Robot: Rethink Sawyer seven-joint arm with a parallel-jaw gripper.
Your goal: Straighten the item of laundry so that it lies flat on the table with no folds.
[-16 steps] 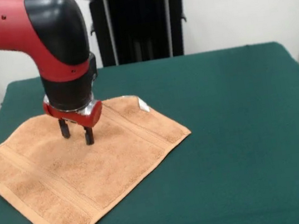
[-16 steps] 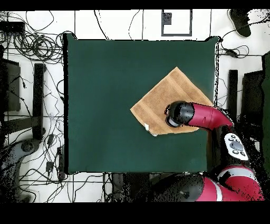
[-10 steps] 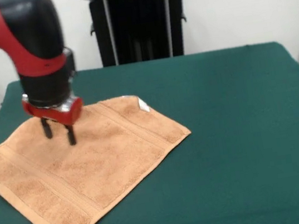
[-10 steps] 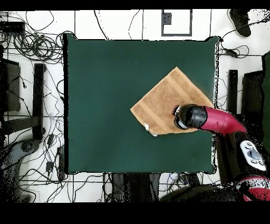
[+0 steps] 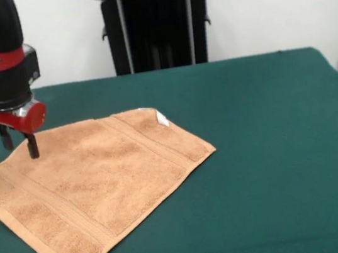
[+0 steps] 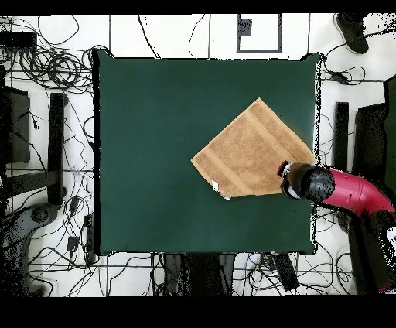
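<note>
Green table (image 5: 274,149) carries a towel (image 5: 94,182) spread flat near one edge, white tag (image 5: 162,119) showing; gripper (image 5: 19,144), fingers apart and empty, hangs over the towel's edge-side corner

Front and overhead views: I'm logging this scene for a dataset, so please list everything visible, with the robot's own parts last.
towel: one, orange-tan, spread flat on the table, one corner near the table edge in the overhead view.
tag: one, white, at a towel corner.
table: one, dark green, under the towel.
black stand: one, behind the table in the front view.
cables: many, black, on the white floor around the table.
arm: one, red and black.
hand: one, open, over the towel's edge.
</note>
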